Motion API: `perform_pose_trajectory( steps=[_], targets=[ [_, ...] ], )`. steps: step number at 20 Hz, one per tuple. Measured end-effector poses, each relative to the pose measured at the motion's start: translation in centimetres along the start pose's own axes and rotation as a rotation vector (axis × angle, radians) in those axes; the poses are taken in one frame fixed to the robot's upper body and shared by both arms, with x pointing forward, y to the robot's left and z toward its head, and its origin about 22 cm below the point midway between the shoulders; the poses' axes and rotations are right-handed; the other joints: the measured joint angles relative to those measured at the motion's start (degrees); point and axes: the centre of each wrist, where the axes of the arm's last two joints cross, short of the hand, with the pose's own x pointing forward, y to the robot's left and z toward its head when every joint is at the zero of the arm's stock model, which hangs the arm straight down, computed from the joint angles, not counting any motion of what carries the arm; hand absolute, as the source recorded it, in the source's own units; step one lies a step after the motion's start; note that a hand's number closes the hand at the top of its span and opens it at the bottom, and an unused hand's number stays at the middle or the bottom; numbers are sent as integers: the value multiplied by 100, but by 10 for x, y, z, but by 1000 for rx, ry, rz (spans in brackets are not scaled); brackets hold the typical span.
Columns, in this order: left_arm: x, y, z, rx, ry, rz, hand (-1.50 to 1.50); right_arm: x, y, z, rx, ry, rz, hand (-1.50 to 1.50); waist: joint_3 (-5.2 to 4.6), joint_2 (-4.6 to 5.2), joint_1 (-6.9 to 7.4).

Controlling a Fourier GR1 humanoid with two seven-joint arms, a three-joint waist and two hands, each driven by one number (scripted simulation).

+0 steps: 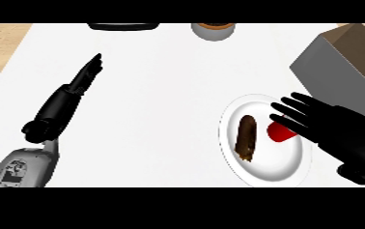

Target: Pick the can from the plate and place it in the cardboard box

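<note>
Bright even light, white counter (164,102) glare-free, faint soft shadows

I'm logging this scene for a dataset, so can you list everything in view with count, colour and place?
Plate: one, white, counter's right front.
Can: one, red, on the plate's right side, partly hidden by the right hand.
Brown object: one, elongated, on the plate's left side.
Cardboard box: one, grey outside, brown inside, far right.
Round container: one, grey, brown inside, top edge.
Dark object: one, top edge, cut off.
Left hand: black, fingers straight, left.
Right hand: black, fingers spread, over the can.
</note>
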Motion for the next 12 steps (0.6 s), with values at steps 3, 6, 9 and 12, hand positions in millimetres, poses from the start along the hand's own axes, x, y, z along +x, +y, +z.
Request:
perform_pose_trajectory(
  steps=[3, 6, 9, 12],
  targets=[
    [0, 2, -2, -3, 2, 4, 0, -3, 6, -8, 8, -13, -3, -150, 0, 1, 3],
    [-2, 1, -1, 1, 7, 6, 0, -3, 12, -15, 17, -24, -12, -150, 0, 1, 0],
    [-7, -2, -3, 6, 7, 5, 0, -2, 20, -22, 24, -15, -14, -150, 0, 1, -3],
    [-7, -7, 2, 4, 5, -3, 0, -7, 20, -25, 31, 17, 1, -150, -1, 0, 3]
  ],
)
